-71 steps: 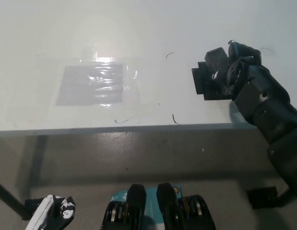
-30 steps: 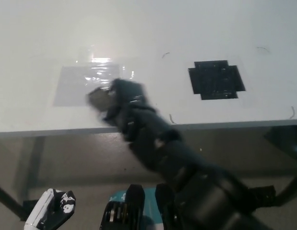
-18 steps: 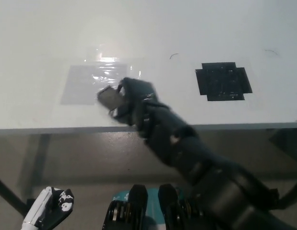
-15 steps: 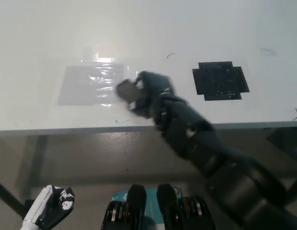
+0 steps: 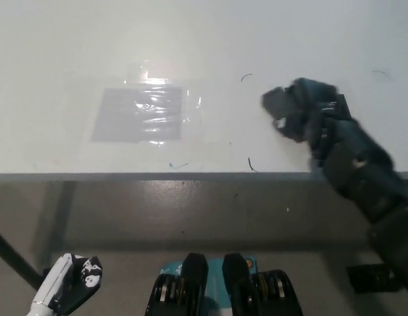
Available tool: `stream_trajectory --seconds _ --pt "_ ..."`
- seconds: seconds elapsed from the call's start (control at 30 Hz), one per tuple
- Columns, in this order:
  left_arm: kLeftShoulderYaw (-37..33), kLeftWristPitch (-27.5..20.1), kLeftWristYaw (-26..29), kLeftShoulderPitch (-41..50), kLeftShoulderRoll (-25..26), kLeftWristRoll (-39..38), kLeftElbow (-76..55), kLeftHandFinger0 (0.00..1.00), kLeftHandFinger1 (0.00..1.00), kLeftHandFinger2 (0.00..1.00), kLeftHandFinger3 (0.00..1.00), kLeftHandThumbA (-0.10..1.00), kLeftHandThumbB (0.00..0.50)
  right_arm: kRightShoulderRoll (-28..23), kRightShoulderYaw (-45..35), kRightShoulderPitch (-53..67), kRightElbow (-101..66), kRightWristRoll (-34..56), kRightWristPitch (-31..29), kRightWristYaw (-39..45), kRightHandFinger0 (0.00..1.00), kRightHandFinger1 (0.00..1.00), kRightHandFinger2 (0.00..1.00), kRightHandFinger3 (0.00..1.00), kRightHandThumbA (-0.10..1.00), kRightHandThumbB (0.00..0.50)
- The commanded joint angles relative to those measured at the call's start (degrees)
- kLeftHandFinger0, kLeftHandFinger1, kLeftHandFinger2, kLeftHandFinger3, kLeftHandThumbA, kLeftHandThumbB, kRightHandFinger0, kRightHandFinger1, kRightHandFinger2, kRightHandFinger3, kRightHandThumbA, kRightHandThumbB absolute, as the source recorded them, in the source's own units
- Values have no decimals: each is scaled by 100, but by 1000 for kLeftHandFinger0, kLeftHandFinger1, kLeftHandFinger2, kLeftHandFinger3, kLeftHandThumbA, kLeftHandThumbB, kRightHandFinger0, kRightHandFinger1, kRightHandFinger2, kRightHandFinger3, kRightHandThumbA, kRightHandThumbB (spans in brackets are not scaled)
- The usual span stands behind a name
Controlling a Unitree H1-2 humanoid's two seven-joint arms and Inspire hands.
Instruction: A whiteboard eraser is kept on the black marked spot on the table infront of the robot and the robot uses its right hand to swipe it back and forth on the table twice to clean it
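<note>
The white left robot hand rests low at the near left, below the tabletop edge; whether its fingers are apart cannot be told. The black right robot hand is curled around the grey eraser, pressing it onto the tabletop's right side. Farther left lies a shiny taped grey patch.

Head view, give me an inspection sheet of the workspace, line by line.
Surface: white table, glare near its middle, a few small pen marks.
Job's things: eraser in the right hand, blurred, on the table's right side; black marked spot mostly hidden under the hand.
Clutter: grey patch under clear tape, left of centre.
Hands: right hand shut on eraser; left hand resting low at lower left, below the table edge, fingers not readable.
Cables: nothing seen.
Surroundings: grey floor under the table edge, dark table leg at lower left.
</note>
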Motion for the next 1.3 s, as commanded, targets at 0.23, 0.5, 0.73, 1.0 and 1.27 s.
stream_trajectory --seconds 0.23,0.5,0.73,1.0,1.27 --pt "26 -66 3 1 76 2 -91 0 0 0 0 22 485 -1780 -274 810 35 49 200 127 404 422 501 675 455 0" --pt "45 -32 10 -27 49 -47 -66 0 0 0 0 6 486 -2000 -230 781 3 -20 314 281 591 718 787 943 486 0" --pt "51 -123 -18 -24 64 -84 -43 0 0 0 0 14 485 -1705 -341 661 -21 68 424 265 412 511 574 796 418 1" --pt "68 -72 -11 -9 43 -124 -61 0 0 0 0 -2 486 -763 -202 185 37 -46 473 486 533 675 771 1000 561 0" --pt "57 -84 -21 -39 52 -107 -76 0 0 0 0 14 489 329 -227 -179 -8 -19 474 375 0 0 37 485 416 0"
